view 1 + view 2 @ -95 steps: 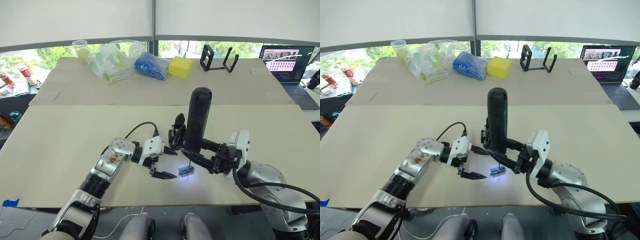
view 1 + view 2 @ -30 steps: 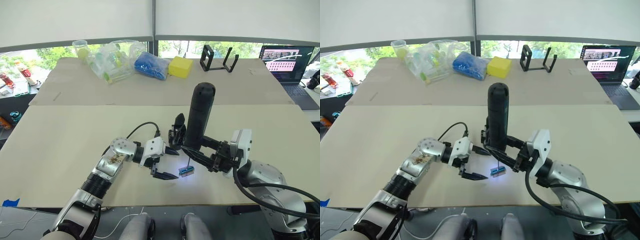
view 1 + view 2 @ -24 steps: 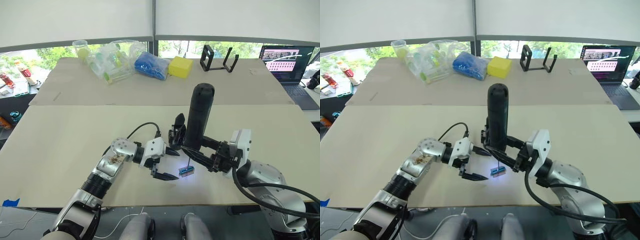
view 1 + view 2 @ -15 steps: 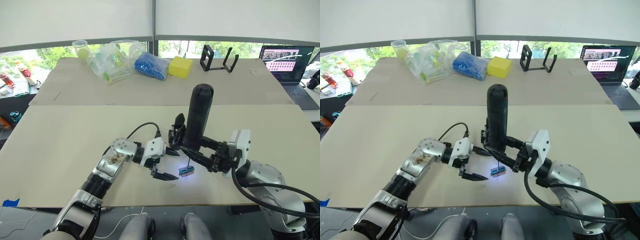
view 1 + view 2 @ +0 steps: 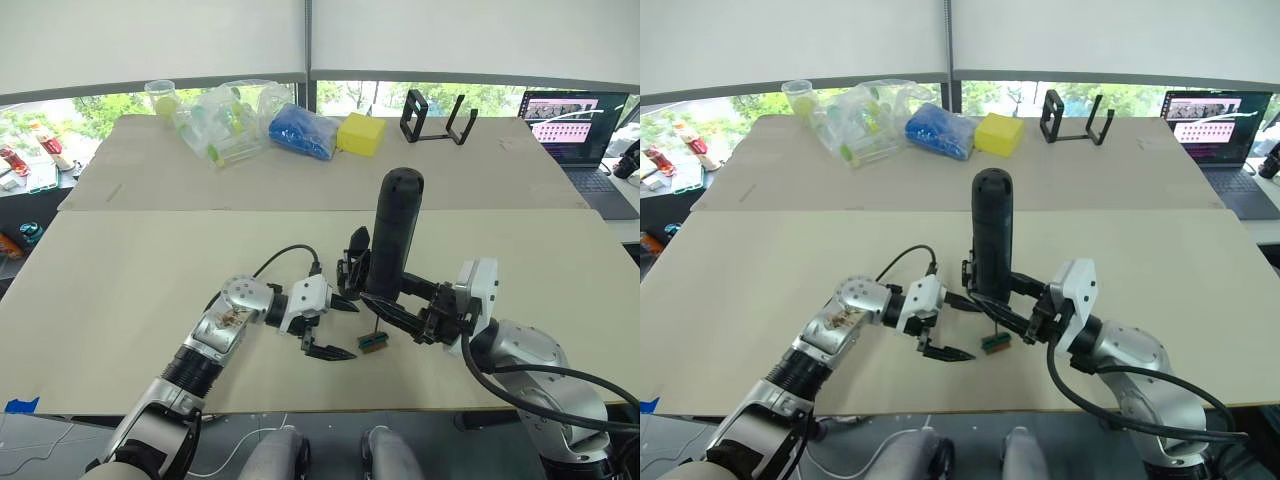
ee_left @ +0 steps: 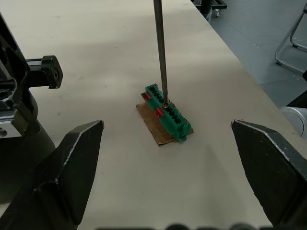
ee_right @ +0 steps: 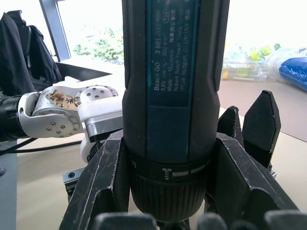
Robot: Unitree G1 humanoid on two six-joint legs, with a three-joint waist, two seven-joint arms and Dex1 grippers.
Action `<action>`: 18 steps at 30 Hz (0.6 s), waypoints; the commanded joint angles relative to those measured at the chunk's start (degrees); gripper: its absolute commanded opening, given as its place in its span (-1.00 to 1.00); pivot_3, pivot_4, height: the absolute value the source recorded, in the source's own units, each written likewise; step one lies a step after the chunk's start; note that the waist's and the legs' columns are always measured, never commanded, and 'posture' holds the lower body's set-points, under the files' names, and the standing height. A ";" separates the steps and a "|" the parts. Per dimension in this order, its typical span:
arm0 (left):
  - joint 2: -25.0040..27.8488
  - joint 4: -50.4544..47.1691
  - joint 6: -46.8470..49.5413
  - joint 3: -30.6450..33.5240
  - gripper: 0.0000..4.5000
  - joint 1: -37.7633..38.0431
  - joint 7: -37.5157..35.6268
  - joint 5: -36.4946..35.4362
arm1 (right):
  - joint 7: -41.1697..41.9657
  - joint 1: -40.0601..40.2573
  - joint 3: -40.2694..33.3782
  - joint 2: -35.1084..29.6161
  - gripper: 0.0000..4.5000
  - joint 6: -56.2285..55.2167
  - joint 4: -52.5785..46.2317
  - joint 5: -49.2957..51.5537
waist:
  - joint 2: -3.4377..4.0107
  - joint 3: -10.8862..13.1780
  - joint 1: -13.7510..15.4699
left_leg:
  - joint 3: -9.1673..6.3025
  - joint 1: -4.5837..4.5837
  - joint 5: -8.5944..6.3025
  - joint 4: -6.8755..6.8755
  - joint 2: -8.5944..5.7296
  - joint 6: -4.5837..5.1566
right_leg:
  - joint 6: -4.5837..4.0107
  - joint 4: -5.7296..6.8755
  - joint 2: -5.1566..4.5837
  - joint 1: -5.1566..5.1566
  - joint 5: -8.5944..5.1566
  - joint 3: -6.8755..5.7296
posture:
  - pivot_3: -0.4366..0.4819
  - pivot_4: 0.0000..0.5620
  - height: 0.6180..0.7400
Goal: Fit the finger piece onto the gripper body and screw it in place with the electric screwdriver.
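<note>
My right gripper [image 5: 402, 312] is shut on the electric screwdriver [image 5: 396, 235], a thick black cylinder standing nearly upright over the near table. Its thin metal bit [image 6: 159, 48] comes down onto a small green-and-brown block [image 6: 166, 116] lying flat on the table. Just behind the screwdriver sits the black gripper body [image 5: 351, 272], seen close beside my left fingers [image 6: 72, 167]. Pointed black prongs [image 7: 261, 125] rise from it; I cannot tell whether one is the finger piece. My left gripper [image 5: 337, 327] is open, its two fingers pointing toward the block without touching it.
On the far table lie clear plastic bags [image 5: 222, 120], a blue bag [image 5: 300, 130], a yellow block [image 5: 361, 133] and a black stand [image 5: 437, 118]. A laptop [image 5: 572, 125] sits at the far right. A black cable [image 5: 280, 255] loops over my left wrist.
The bluish-white glow at the screwdriver's tip over the block has gone out. The screwdriver's top has risen slightly. My left gripper has stayed where it was.
</note>
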 commanded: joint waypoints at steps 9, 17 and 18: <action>-0.05 -1.64 0.09 0.44 1.00 -0.32 0.11 -1.00 | 0.78 -0.92 -0.01 0.78 -0.16 -3.25 -0.85 -0.52 | 0.00 0.00 -0.01 | 0.00 0.00 0.00 0.00 0.00 0.00 | 0.00 0.00 0.00 0.00 0.00 0.00 | -0.05 -0.47 1.00; 0.02 -1.67 0.05 0.54 1.00 -0.23 0.29 -1.01 | 1.15 -0.95 0.35 0.71 -0.16 -3.91 -0.26 -0.96 | 0.00 0.00 -0.01 | 0.00 0.01 0.00 0.00 0.00 0.00 | 0.00 0.00 0.01 0.00 0.00 0.00 | -0.05 -0.47 1.00; 0.04 -1.69 0.07 0.56 1.00 -0.22 0.31 -1.01 | 1.14 -0.99 0.39 0.73 -0.16 -3.89 -0.25 -0.96 | 0.00 0.00 -0.01 | 0.00 0.01 0.00 0.00 0.00 0.00 | 0.00 0.00 0.01 0.01 0.00 0.00 | -0.05 -0.47 1.00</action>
